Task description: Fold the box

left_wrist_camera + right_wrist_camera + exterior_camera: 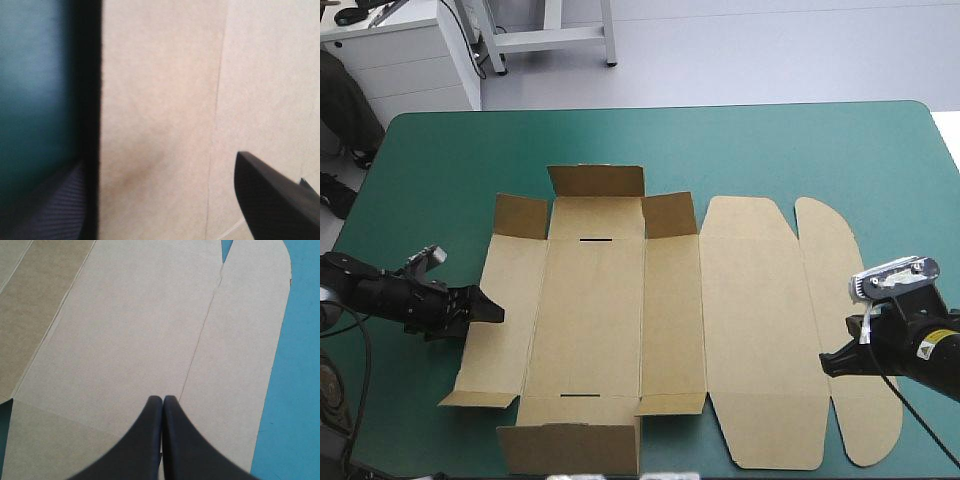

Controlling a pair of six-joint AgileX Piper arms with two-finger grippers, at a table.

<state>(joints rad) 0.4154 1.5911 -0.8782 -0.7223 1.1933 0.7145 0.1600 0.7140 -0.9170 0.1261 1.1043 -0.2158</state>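
The brown box point(595, 310) lies as a cut sheet in the middle of the table, and its small end flaps point(596, 180) stand slightly raised. The lid panel and rounded flap point(840, 290) lie flat on the right. My left gripper point(488, 312) is at the sheet's left edge. In the left wrist view the left gripper point(157, 162) is open, with one finger point(272, 200) over the board point(160, 75) and the other point(45, 207) beside its edge. My right gripper point(828, 360) hovers over the rounded flap. In the right wrist view the right gripper point(163, 401) is shut above the board point(125, 330), near a crease, holding nothing.
The teal-green cover point(740, 150) shows on all sides of the sheet, with a wider strip on the left than along the far edge. The sheet's near flaps point(570, 448) reach almost to the table's near edge.
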